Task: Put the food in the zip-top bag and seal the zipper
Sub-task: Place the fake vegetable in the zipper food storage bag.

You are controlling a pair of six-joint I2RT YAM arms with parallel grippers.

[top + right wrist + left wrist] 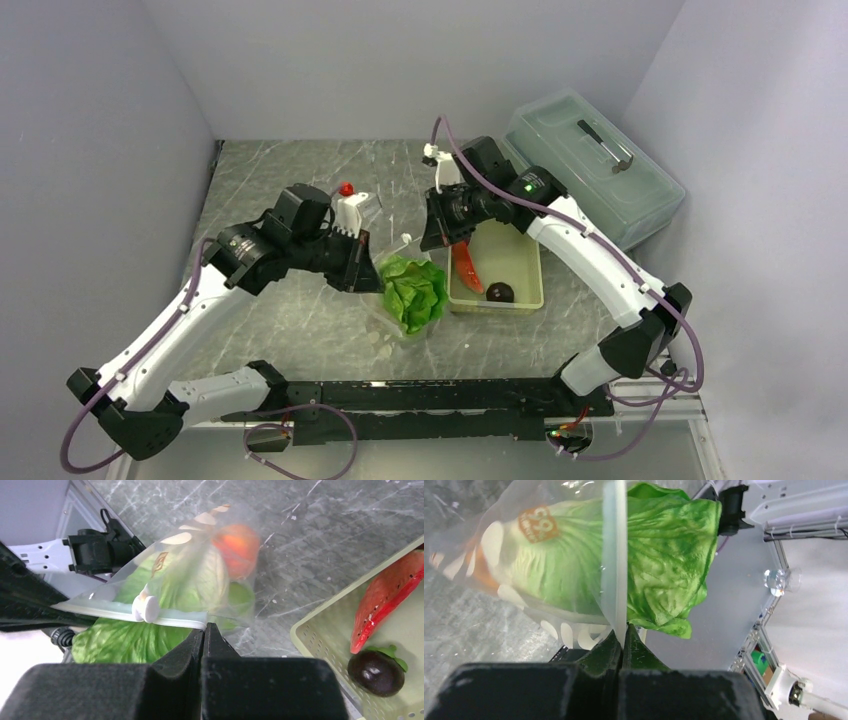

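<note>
Handling the bag: the zip-top bag [200, 570] is thin soft film, light and slippery. It will sag and fold, so you should not take it by the body.
Where to hold: take it on the zipper [614, 555], the stiffer whitish strip along the mouth, with one hold near each end.
Left gripper: the left gripper [622, 636] has its fingers pressed together on this strip.
Right gripper: the right gripper [205, 630] is pinching the strip's other end, near the white slider [146, 609].
Bag place: it is held between the two grippers, near the middle of the table [300, 310], just left of the basket [495, 308].
Bag look: clear, with pale printed spots and one orange label.
Lettuce: the lettuce [412, 292] is soft and bulky. A good part pokes out over the mouth, so you must push it in before sealing.
Inside: an orange-red ball [237, 542] shows through the film. A green shape below it may be the green ball, but the view is too hazy to be sure.
Not yet bagged: the red-orange long piece [385, 597] and the dark maroon ball [375, 672] lie in the basket.
</note>
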